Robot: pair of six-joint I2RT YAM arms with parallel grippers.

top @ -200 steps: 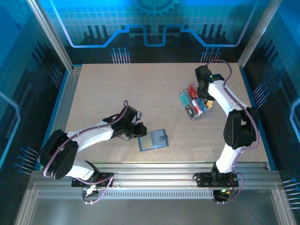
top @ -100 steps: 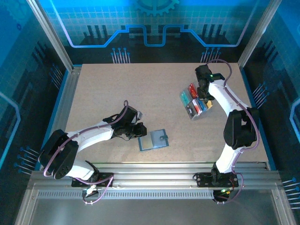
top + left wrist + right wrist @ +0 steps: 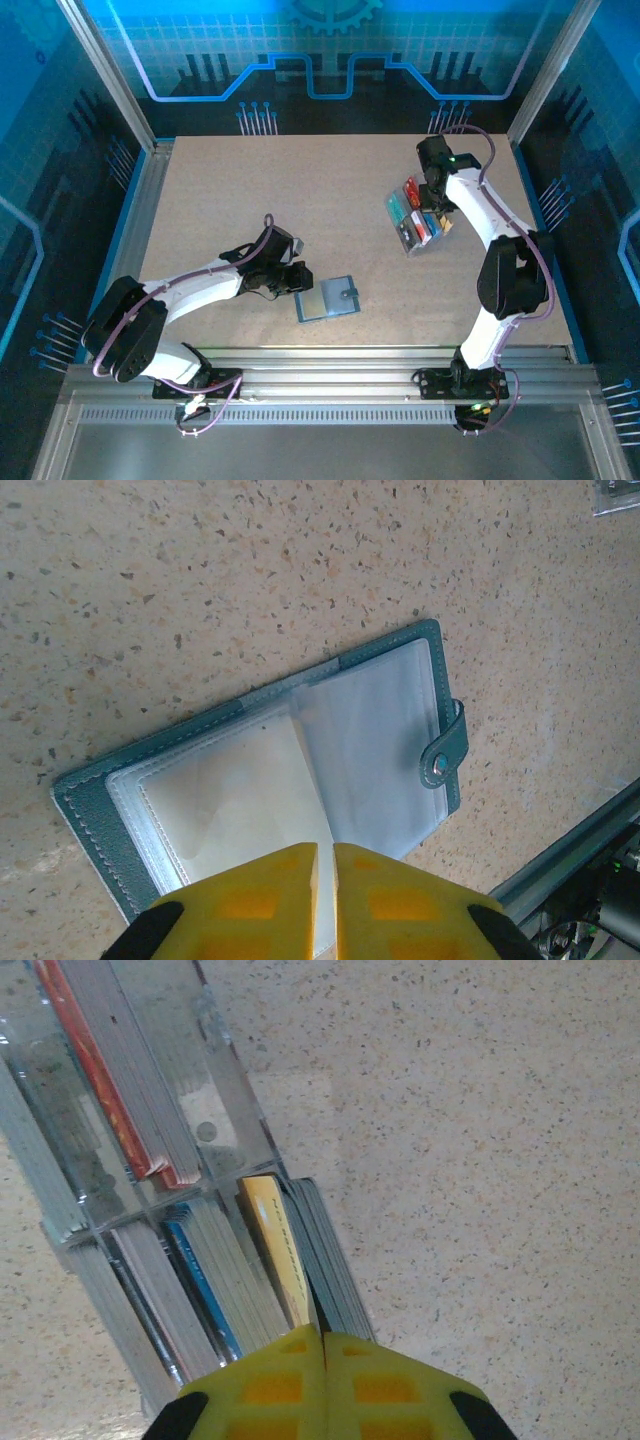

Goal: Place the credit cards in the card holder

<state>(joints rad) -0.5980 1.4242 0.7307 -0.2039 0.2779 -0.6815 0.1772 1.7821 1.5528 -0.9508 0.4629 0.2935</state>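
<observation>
Tiny print on yellow card (image 3: 268,1240), illegible.

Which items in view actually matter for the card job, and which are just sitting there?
Job:
- credit cards, standing in stacks
- card holder, lying open on the table

Just there:
- clear compartment tray, holding the cards
- table

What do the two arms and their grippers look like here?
The left arm and right arm have white link shells, black joints and purple cables looping alongside. A small green light glows on the right arm's wrist. The left gripper and right gripper are yellow, moulded with darker square recesses, with black fittings at the outer edges.
</observation>
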